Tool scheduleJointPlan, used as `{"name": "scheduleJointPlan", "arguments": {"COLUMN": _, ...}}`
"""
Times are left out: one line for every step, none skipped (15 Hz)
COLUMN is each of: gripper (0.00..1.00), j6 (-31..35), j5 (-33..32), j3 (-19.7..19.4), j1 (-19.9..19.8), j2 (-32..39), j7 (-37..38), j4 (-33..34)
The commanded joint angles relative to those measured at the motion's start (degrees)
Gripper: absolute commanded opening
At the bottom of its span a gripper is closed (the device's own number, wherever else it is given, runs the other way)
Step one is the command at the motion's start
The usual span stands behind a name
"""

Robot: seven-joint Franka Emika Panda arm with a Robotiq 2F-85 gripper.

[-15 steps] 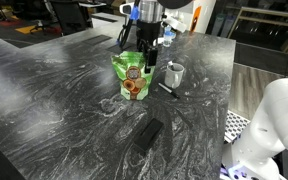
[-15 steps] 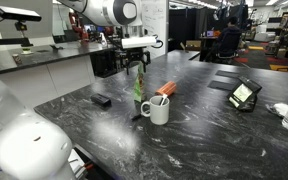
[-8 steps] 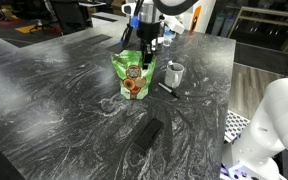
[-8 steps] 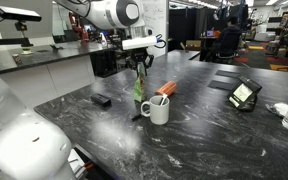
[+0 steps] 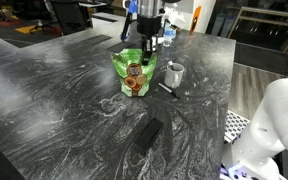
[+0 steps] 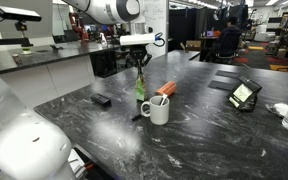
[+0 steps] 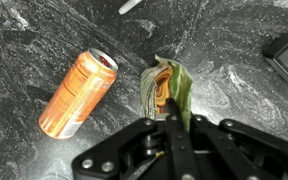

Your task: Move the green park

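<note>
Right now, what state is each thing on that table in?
green snack pouch: standing upright, top edge pinched by the gripper.
gripper: shut on the pouch's top.
orange can: lying on its side beside the pouch.
white mug: upright, standing free.

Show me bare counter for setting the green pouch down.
Bare, in an exterior view: the counter stretch camera-left of the green pouch, and the strip between it and the black block. Crowded: around the white mug, marker and orange can.
</note>
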Motion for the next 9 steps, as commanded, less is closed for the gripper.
{"name": "scheduleJointPlan", "arguments": {"gripper": 0.0, "j6": -6.29, "j5": 3.37, "j3": -1.44, "j1": -1.63, "j2": 0.17, "j7": -1.54, "j4": 7.49}}
{"name": "scheduleJointPlan", "arguments": {"gripper": 0.0, "j6": -7.54, "j5": 3.72, "j3": -2.01, "j1": -2.13, "j2": 0.43, "j7": -1.3, "j4": 9.75}}
{"name": "scheduleJointPlan", "arguments": {"gripper": 0.0, "j6": -7.95, "j5": 3.01, "j3": -2.49, "j1": -3.0, "j2": 0.9, "j7": -0.25, "j4": 12.17}}
{"name": "scheduleJointPlan", "arguments": {"gripper": 0.0, "j6": -7.78, "j5": 1.91, "j3": -2.87, "j1": -3.86, "j2": 1.43, "j7": 0.84, "j4": 14.15}}
{"name": "scheduleJointPlan", "arguments": {"gripper": 0.0, "j6": -6.8, "j5": -0.07, "j3": -3.13, "j1": -5.05, "j2": 2.26, "j7": 2.32, "j4": 16.02}}
{"name": "scheduleJointPlan", "arguments": {"gripper": 0.0, "j6": -5.89, "j5": -1.64, "j3": -3.57, "j1": -6.17, "j2": 3.02, "j7": 3.46, "j4": 17.75}}
{"name": "scheduleJointPlan", "arguments": {"gripper": 0.0, "j6": -4.68, "j5": -3.64, "j3": -4.07, "j1": -7.43, "j2": 3.88, "j7": 4.97, "j4": 19.24}}
{"name": "scheduleJointPlan", "arguments": {"gripper": 0.0, "j6": -3.8, "j5": -5.46, "j3": -4.46, "j1": -8.56, "j2": 4.6, "j7": 6.43, "j4": 20.43}}
{"name": "scheduleJointPlan", "arguments": {"gripper": 0.0, "j6": -3.1, "j5": -7.37, "j3": -4.88, "j1": -9.72, "j2": 5.46, "j7": 7.97, "j4": 21.48}}
